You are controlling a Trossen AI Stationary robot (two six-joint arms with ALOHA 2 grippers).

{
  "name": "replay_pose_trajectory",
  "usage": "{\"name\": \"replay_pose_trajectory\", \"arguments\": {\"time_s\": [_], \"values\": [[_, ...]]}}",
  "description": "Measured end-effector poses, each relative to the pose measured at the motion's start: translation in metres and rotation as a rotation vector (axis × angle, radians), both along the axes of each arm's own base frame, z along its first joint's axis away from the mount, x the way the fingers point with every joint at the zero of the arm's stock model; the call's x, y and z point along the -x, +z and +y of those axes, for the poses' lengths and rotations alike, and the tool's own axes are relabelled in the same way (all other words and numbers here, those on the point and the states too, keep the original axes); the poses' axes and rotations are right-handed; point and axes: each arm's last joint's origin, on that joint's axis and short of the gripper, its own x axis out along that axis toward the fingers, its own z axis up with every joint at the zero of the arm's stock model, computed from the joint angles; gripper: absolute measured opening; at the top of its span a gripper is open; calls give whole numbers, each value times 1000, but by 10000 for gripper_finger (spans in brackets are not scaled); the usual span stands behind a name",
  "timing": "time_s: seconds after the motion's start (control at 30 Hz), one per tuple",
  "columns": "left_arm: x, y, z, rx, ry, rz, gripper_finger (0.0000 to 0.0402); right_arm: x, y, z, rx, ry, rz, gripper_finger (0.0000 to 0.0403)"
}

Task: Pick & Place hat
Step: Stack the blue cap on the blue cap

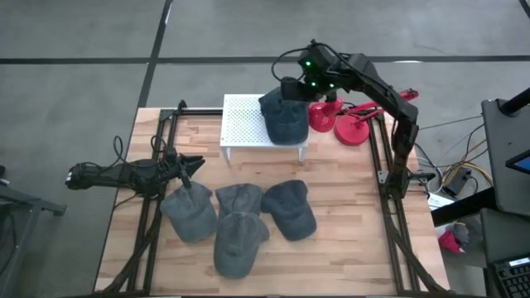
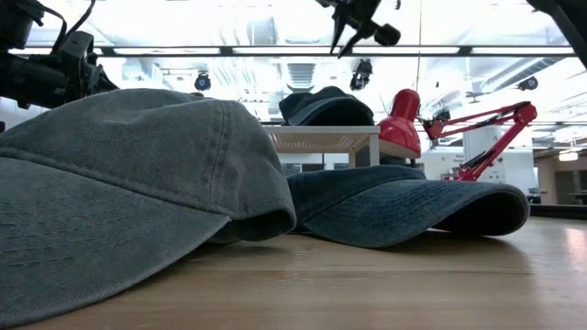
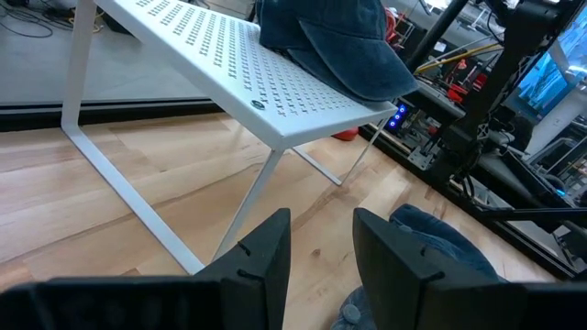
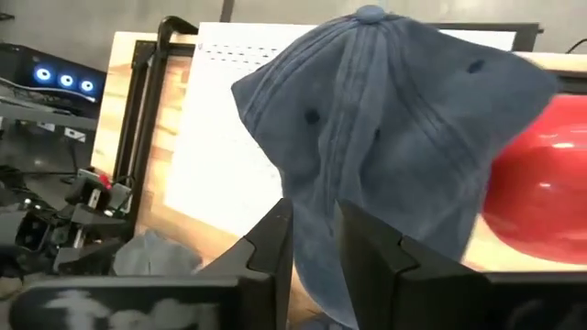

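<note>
A blue denim hat [image 1: 283, 118] sits crown up on the right end of a white perforated rack [image 1: 244, 120], its brim [image 3: 367, 73] hanging over the rack's edge. My right gripper [image 4: 314, 220] is nearly closed just above this hat's crown [image 4: 385, 110], and the low view shows the right gripper [image 2: 362, 27] clear of it. Several more grey-blue hats [image 1: 240, 219] lie in a cluster on the near part of the table. My left gripper [image 1: 192, 164] waits open at the table's left, over the leftmost hat [image 1: 189, 213].
A red desk lamp [image 1: 344, 120] stands right of the rack, close to the placed hat. Black frame rails [image 1: 389, 165] run along both table sides. Bare wood [image 1: 331, 174] shows between the rack and the hat cluster.
</note>
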Motion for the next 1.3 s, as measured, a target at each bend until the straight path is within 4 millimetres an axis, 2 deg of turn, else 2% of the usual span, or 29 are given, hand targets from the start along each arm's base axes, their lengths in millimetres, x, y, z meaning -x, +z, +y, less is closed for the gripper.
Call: {"name": "replay_pose_trajectory", "arguments": {"time_s": [0.13, 0.3, 0.57, 0.73, 1.0, 1.3], "values": [[0, 0, 0, 0, 0, 0, 122, 0, 6, 26, 30, 122, 24, 66], [0, 0, 0, 0, 0, 0, 122, -8, 0, 74, 18, 314, 134, 59], [0, 0, 0, -105, -23, 57, 122, -22, -19, 152, -5, 480, 245, 59], [0, 0, 0, -173, -38, 93, 122, -26, -44, 190, -48, 518, 336, 64], [0, 1, 0, -222, -47, 109, 122, -24, -84, 228, -113, 474, 488, 98], [0, 2, 0, -241, -51, 110, 122, -21, -123, 240, -134, 422, 607, 180]]}}
